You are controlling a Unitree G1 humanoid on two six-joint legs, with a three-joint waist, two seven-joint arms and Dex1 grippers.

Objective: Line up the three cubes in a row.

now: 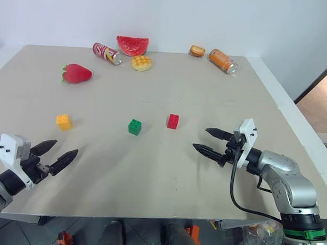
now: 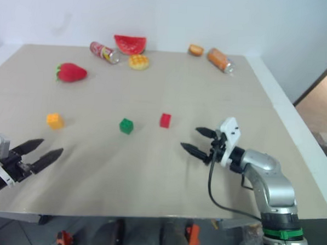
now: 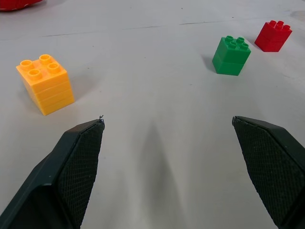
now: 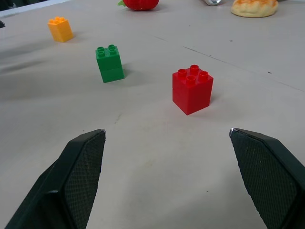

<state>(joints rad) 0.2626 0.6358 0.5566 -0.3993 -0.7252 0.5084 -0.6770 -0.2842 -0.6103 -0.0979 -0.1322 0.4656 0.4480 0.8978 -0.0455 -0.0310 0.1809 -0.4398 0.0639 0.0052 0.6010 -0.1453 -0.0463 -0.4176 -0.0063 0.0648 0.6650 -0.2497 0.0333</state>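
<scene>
Three cubes [image 1: 135,126] ahead of open claws [image 1: 210,142].

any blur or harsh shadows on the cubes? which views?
Right eye view: soft throughout, edges of the small green studded plastic cube smeared. Left eye view: crisper, the small red studded plastic cube clean-edged. Left wrist view: sharp, studs distinct on the small yellow-orange studded plastic cube, its shadow faint and diffuse. No glare anywhere.

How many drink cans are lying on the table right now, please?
2, both on their sides near the far edge: a red can beside the watermelon slice, and an orange can further right, by a small bread toy.
</scene>
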